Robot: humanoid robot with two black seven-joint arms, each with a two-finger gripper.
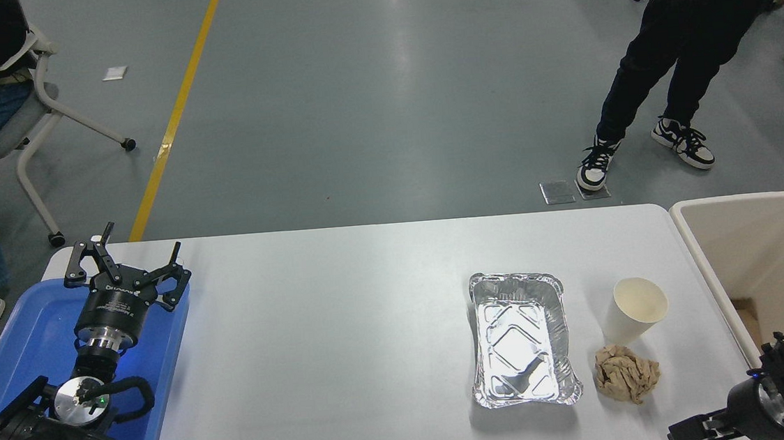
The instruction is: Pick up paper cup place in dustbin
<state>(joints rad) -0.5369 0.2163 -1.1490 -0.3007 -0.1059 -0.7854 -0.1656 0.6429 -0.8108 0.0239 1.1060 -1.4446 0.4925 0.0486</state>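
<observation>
The paper cup [633,309] stands upright on the white table [344,322], open end up, to the right of the foil tray. The cream-beige dustbin [740,201] stands off the table's right end, with its rim level with the tabletop. My right gripper [730,421] is low at the bottom right corner, in front of the cup and apart from it, and is partly cut off by the picture edge. My left gripper [131,263] is parked open and empty over the blue tray at the lower left.
A shiny foil tray [522,339] lies left of the cup. A crumpled brown paper ball [626,373] lies just in front of the cup. A blue plastic tray [16,333] lies under the left arm. One person sits at the far left and another stands at the far right.
</observation>
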